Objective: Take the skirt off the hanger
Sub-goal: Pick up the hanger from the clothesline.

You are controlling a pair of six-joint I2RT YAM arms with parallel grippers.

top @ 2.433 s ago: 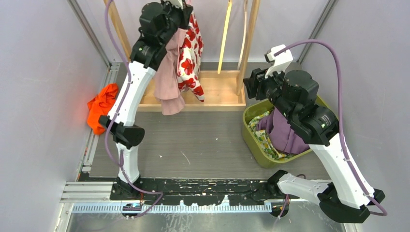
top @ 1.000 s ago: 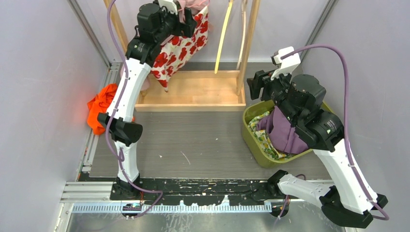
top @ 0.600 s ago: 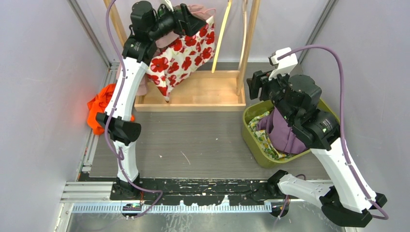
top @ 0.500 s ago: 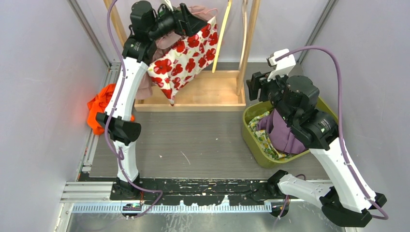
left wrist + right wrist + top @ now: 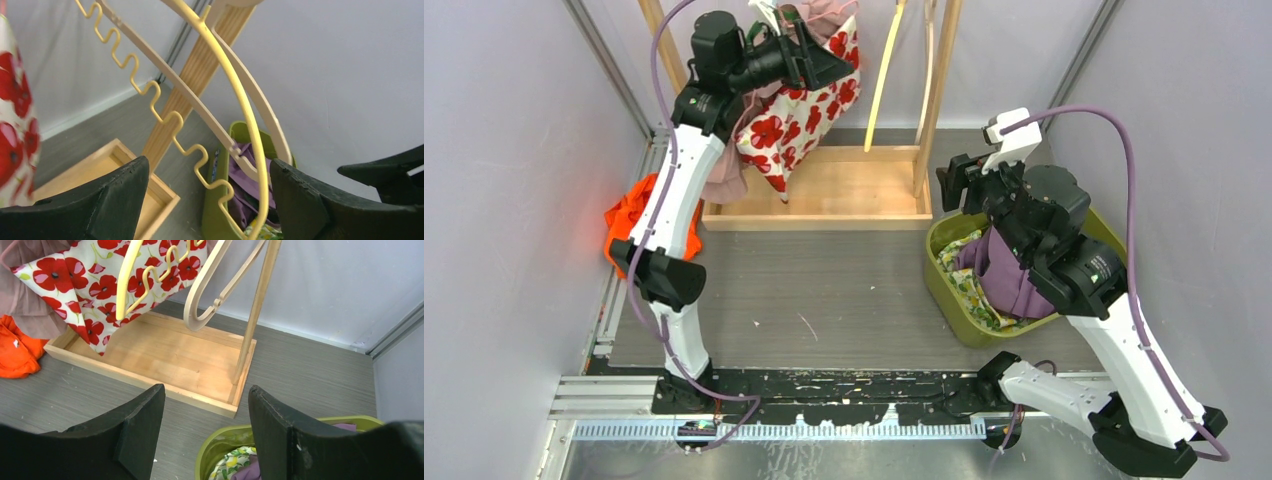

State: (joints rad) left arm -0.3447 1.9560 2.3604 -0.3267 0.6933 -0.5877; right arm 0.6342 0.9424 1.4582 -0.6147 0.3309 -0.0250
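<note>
Left claw [image 5: 207, 170], right claw [image 5: 206, 390], both wide, empty, one poppy skirt [image 5: 799, 110], three hangers [image 5: 125, 280]

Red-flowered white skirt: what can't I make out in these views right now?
Top view: the waistband of the white fabric skirt with red flowers, and what holds it, hidden behind the left arm's black wrist.
Left wrist view: only a sliver of skirt at the left edge.
Right wrist view: skirt's top cut off by the upper edge.
</note>
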